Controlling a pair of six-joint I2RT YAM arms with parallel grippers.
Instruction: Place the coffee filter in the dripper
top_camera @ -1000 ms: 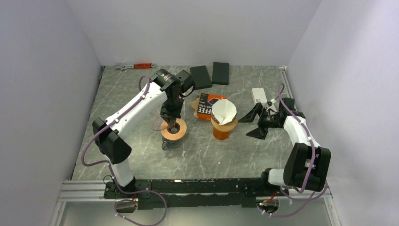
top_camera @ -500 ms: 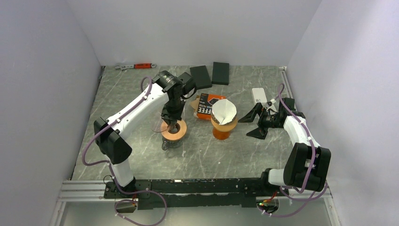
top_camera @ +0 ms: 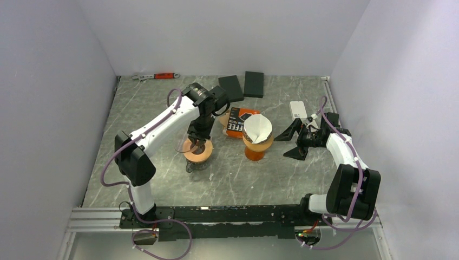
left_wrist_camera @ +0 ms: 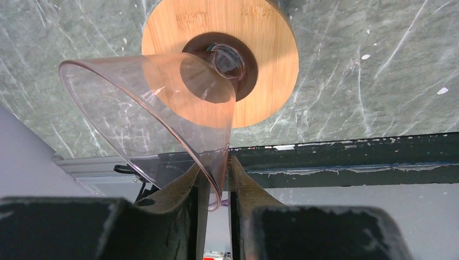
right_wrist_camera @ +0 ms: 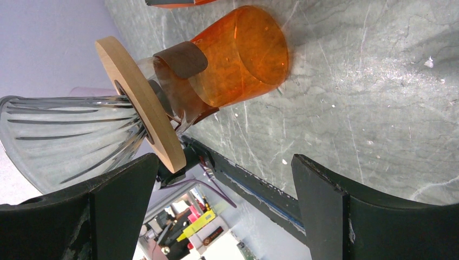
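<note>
A white paper coffee filter (top_camera: 258,128) stands open in a ribbed glass dripper (right_wrist_camera: 70,135) with a wooden collar, on an orange glass (right_wrist_camera: 238,59) mid-table. To its left stands a second dripper (left_wrist_camera: 162,103), a clear plastic cone on a wooden ring (top_camera: 197,152). My left gripper (left_wrist_camera: 215,168) hangs over this cone. The cone's rim sits between its fingers, which stand a narrow gap apart, the right one just off the rim. My right gripper (right_wrist_camera: 223,162) is wide open and holds nothing, just right of the orange glass above the table.
An orange filter box (top_camera: 238,120) lies behind the two drippers. Two black blocks (top_camera: 242,85) and a red-handled wrench (top_camera: 159,76) lie at the back. A white device (top_camera: 298,110) lies behind my right arm. Grey walls close in both sides.
My left wrist has sunk a little above the clear dripper, and its fingers have parted slightly from the rim. The right arm and the filter have not moved.
</note>
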